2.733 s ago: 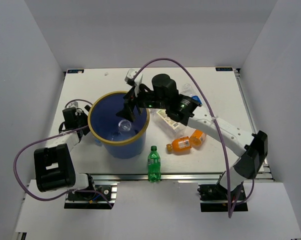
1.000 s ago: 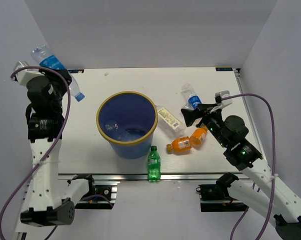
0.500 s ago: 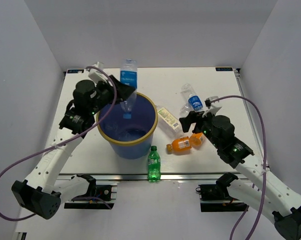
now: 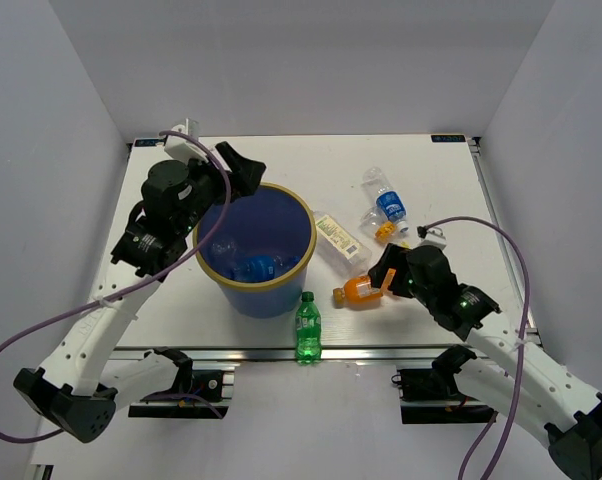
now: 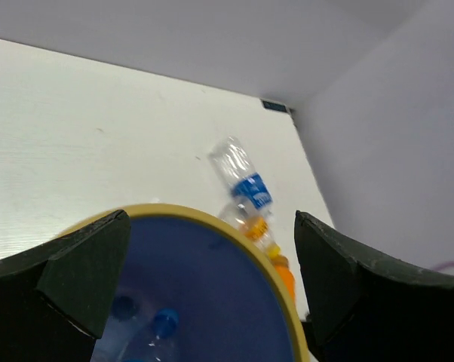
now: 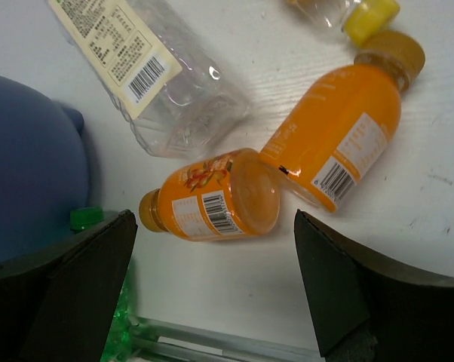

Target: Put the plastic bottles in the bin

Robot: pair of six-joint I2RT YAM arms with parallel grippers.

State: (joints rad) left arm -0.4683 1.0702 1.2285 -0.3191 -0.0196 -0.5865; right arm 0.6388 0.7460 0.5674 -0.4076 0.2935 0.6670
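The blue bin (image 4: 255, 294) with a tan rim stands left of centre. A clear bottle with a blue label (image 4: 257, 268) lies inside it; its blue cap shows in the left wrist view (image 5: 164, 324). My left gripper (image 4: 243, 170) is open and empty above the bin's far rim (image 5: 212, 223). My right gripper (image 4: 381, 278) is open, low over two orange bottles (image 6: 212, 204) (image 6: 340, 136) lying side by side. A green bottle (image 4: 306, 326) lies by the front edge. A clear bottle with a yellowish label (image 4: 338, 238) and a blue-labelled one (image 4: 384, 200) lie on the table.
A small bottle with a yellow cap (image 6: 370, 16) lies just beyond the orange ones. The green bottle's cap (image 6: 85, 218) shows beside the bin wall (image 6: 31, 166). Grey walls enclose the table on three sides. The rail runs along the front edge (image 4: 381, 352).
My left gripper has let go of the blue-labelled bottle, which now lies in the bin. My right gripper has moved down and nearer over the orange bottles.
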